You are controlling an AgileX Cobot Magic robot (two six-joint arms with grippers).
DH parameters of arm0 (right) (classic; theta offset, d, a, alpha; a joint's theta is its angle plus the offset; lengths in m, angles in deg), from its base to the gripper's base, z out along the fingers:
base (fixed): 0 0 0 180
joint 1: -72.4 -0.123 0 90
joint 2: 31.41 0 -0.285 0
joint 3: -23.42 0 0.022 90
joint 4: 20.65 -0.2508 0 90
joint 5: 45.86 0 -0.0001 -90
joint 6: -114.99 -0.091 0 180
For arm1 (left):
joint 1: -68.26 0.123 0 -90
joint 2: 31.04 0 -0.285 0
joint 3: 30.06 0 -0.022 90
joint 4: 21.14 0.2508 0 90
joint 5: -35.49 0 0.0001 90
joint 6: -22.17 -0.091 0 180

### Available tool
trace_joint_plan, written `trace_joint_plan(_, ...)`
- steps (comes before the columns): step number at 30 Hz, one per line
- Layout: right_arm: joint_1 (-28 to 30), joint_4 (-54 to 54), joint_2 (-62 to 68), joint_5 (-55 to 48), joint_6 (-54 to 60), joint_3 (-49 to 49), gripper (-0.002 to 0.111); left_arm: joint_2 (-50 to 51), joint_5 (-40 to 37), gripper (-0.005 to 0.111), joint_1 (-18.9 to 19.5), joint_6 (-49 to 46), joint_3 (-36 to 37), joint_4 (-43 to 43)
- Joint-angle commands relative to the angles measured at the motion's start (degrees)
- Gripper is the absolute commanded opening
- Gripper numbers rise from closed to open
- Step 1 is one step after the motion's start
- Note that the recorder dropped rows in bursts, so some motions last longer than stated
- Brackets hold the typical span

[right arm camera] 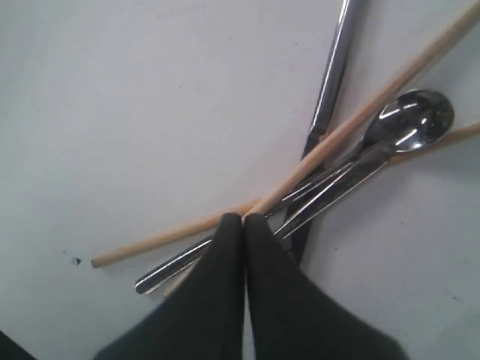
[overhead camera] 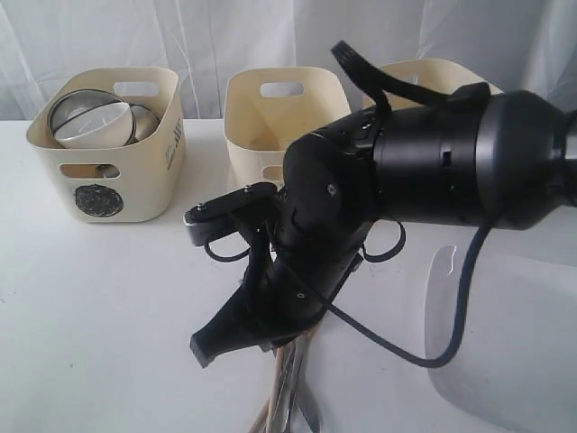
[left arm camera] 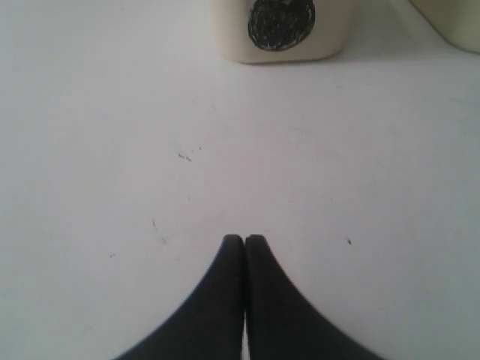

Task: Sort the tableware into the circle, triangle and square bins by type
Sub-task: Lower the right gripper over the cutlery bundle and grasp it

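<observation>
Right claw [right arm camera: 244, 217] is pinched shut, empty, tips right over the crossed wooden chopsticks [right arm camera: 360, 116], steel spoon [right arm camera: 409, 120] and steel knife [right arm camera: 334, 67] on the white tabletop [right arm camera: 112, 90]. Left claw [left arm camera: 244, 238], shut and empty, faces the cream circle-marked bin [left arm camera: 232, 37].

I read no txt; just a black circle sign [overhead camera: 98, 200] on left bin [overhead camera: 144, 176] front (side print illegible).

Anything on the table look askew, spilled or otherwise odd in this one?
The cutlery lies in a crossed heap: the chopsticks, spoon and knife overlap at angles instead of lying side by side. The right gripper is shut right at the crossing. Nothing looks spilled or damaged.
</observation>
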Motion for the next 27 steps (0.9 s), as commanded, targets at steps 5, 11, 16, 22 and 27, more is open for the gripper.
trace_joint_plan(5,-0.3,-0.1,1.0,2.5,-0.1,-0.3,0.014,-0.2,2.0,0.0,-0.4,0.3,0.2,-0.6)
trace_joint_plan(11,-0.3,-2.4,4.1,2.8,-0.1,-0.3,0.031,-0.2,2.0,0.0,-0.4,0.3,0.2,-0.6)
trace_joint_plan(16,-0.3,-2.5,6.2,7.6,-0.1,-0.3,0.031,-0.2,2.0,0.0,-0.4,0.3,0.2,-0.6)
trace_joint_plan(22,-0.3,-2.3,6.4,0.1,-10.8,-0.3,0.03,-0.2,2.0,0.0,-0.4,0.3,0.2,-0.6)
trace_joint_plan(27,-0.3,-0.8,7.3,0.9,-14.7,-0.2,0.03,-0.2,1.9,0.0,-0.4,0.3,0.2,-0.6)
